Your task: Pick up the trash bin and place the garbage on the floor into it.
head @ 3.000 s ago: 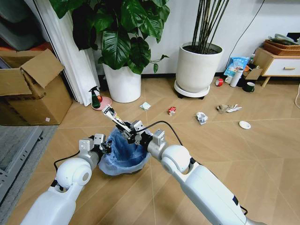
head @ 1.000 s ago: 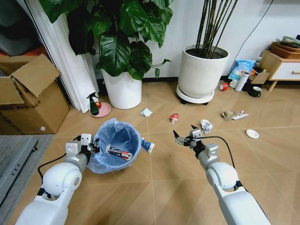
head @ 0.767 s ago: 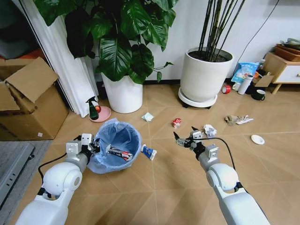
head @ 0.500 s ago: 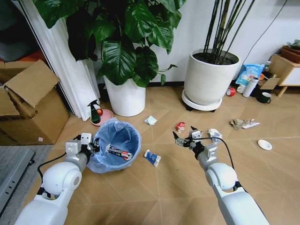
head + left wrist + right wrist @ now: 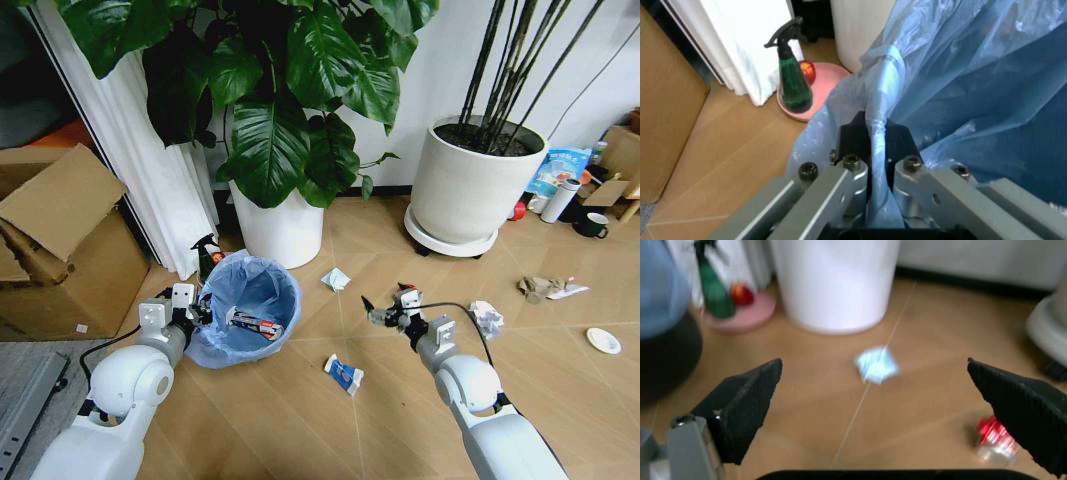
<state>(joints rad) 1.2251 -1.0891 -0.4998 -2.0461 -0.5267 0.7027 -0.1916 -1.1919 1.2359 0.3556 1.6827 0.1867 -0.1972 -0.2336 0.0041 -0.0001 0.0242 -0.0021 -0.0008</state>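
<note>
1. Trash bin point(image 5: 248, 312): small dark round bin lined with a crinkly light-blue bag, held at the robot's left front, below the large-leafed plant's white pot point(image 5: 281, 225). A black-and-white wrapper point(image 5: 255, 324) lies inside it.
2. Left gripper point(image 5: 192, 307): at the bin's near-left rim. In the left wrist view its fingers point(image 5: 852, 176) are pressed together, pinching a fold of the blue bag point(image 5: 953, 90) at the rim.
3. Right gripper point(image 5: 388, 305): held out above the floor point(image 5: 300, 420), to the right of the bin and apart from it. Its black fingertips point(image 5: 747, 400) are spread wide with nothing between them.
4. Garbage on the floor, 5 pieces:
 - blue-white wrapper point(image 5: 343, 374), near the bin's right side;
 - pale blue-white scrap point(image 5: 335, 278), near the large-leafed plant's pot; in the right wrist view it lies between the spread fingertips, farther off;
 - crumpled white paper point(image 5: 487, 318), right of the right gripper;
 - crumpled brown-and-white paper point(image 5: 545, 288), farther right;
 - small white disc point(image 5: 604, 341), near the right edge.
5. Small red item point(image 5: 992, 439): on the floor in the right wrist view, beside the gripper's one fingertip.
6. Green spray bottle point(image 5: 793, 80): upright on a pink dish point(image 5: 819, 89), behind the bin.
7. Cardboard box point(image 5: 60, 240): open, at the far left.
</note>
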